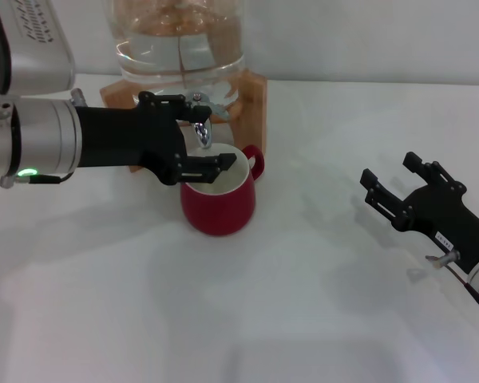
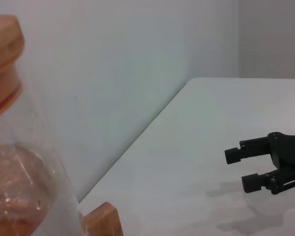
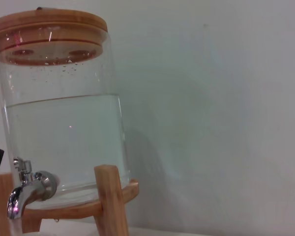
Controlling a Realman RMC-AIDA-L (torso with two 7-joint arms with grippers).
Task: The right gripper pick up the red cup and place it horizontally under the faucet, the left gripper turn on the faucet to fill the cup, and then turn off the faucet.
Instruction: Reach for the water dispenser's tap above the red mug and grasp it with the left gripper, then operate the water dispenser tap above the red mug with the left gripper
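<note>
The red cup (image 1: pixel 219 206) stands upright on the white table with its handle toward the back right. The chrome faucet (image 1: pixel 201 132) (image 3: pixel 26 190) points down over its cream inside. My left gripper (image 1: pixel 214 132) is open and straddles the faucet, one finger above by the tap handle and one finger (image 1: pixel 211 165) low over the cup's rim. My right gripper (image 1: pixel 387 174) (image 2: pixel 246 168) hovers open and empty at the right, well clear of the cup. I cannot tell whether water is running.
The glass water jar (image 1: pixel 180 44) (image 3: pixel 64 132), about two-thirds full, sits in a wooden stand (image 1: pixel 254 96) (image 3: pixel 110 201) at the back, against a pale wall. White tabletop (image 1: pixel 303 303) spreads in front and between the arms.
</note>
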